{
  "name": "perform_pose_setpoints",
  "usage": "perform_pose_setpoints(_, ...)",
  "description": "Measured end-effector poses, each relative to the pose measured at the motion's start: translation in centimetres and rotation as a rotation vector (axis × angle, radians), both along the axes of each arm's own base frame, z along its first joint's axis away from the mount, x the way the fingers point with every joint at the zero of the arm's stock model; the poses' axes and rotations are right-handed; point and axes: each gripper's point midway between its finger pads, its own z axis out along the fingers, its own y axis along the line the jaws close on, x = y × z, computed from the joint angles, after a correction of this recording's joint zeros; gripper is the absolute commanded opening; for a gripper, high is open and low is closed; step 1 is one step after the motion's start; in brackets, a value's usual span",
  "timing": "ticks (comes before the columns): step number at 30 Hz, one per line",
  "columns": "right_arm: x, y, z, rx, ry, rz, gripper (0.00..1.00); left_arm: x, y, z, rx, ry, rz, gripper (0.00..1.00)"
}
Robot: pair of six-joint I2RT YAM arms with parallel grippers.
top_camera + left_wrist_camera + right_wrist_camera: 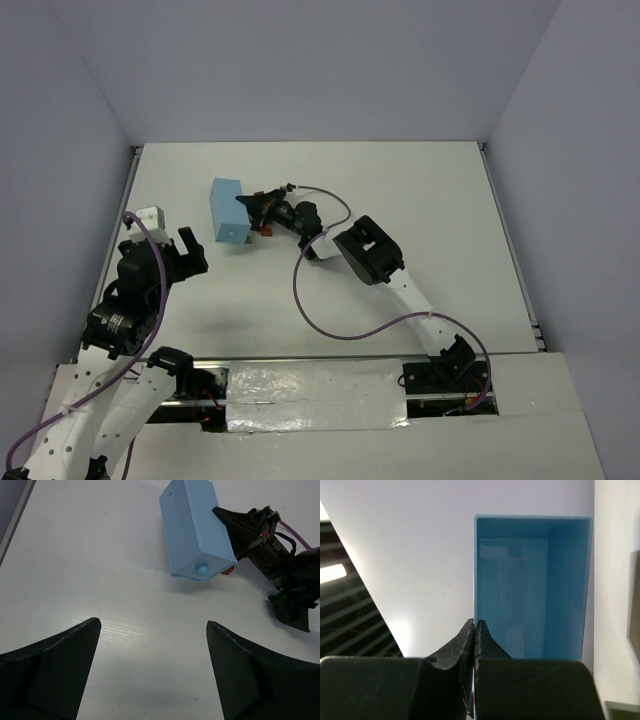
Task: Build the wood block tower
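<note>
Right gripper [475, 626] was pinched fully shut, apparently on the thin left wall of the light-blue rectangular plastic tray [530, 605], which sat tipped on its side, glossy and bare inside. Best handled slowly, since that wall looked slick. Small matte wooden blocks [229, 571], reddish-orange, brown and olive-green, lay just beside the tray, nothing stacked yet. Left gripper [152, 625] hung wide open, holding nothing.
</note>
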Motion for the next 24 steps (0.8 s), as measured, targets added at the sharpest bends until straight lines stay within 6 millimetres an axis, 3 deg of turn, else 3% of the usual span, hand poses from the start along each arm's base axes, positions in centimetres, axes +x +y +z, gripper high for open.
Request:
perform_pose_setpoints(3, -0.7, 0.0, 1.3, -0.004, -0.026, 0.051, 0.0, 0.0, 0.0, 0.0, 0.0, 0.0, -0.002, 0.99)
perform_pose_setpoints(6, -1.7, -0.6, 4.1, -0.007, -0.072, 0.093, 0.0, 0.0, 0.0, 0.0, 0.0, 0.0, -0.002, 0.99)
perform_pose_setpoints(10, -2.5, -3.5, 8.7, -0.02, -0.164, 0.097, 0.0, 0.0, 0.0, 0.0, -0.001, -0.001, -0.001, 1.0)
perform_pose_setpoints(13, -2.2, -6.8, 10.9, -0.071, -0.251, 0.067, 0.0, 0.0, 0.0, 0.0, -0.001, -0.001, -0.001, 0.99)
perform_pose_setpoints(17, 1.1, -11.5, 9.6, -0.32, -0.309, -0.025, 0.0, 0.0, 0.0, 0.0, -0.001, -0.001, -0.002, 0.99)
perform_pose_setpoints(24, 10.3, -21.3, 4.3, -1.099, -0.33, -0.296, 0.0, 0.0, -0.1, 0.0, -0.002, -0.001, -0.004, 0.99)
